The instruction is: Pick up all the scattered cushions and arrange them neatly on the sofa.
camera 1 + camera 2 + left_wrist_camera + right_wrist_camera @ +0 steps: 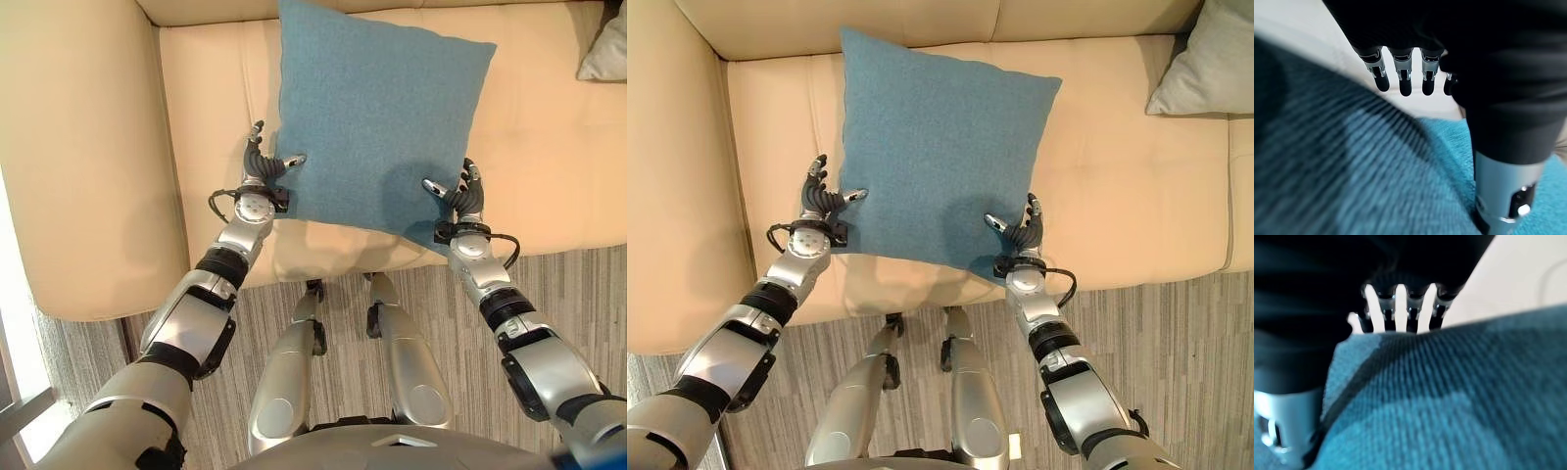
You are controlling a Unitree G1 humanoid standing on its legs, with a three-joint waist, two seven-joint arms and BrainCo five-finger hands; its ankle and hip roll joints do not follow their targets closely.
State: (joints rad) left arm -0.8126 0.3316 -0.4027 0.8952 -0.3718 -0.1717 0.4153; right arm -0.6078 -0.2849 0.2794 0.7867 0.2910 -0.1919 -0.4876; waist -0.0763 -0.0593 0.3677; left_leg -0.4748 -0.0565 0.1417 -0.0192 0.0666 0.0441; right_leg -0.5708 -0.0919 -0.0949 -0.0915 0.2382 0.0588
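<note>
A square blue cushion (377,117) hangs over the seat of the cream sofa (1136,196), its far edge near the backrest and its near edge just short of the seat's front. My left hand (263,162) touches the cushion's near left edge, thumb lying on top, fingers straight along the side (1400,73). My right hand (1024,230) touches the near right corner the same way, thumb on the top face, fingers (1400,308) behind the edge. The cushion is between my open hands.
A grey cushion (1210,69) lies on the sofa seat at the far right. The sofa's broad left armrest (78,147) stands beside my left arm. Striped grey carpet (1176,333) runs in front of the sofa.
</note>
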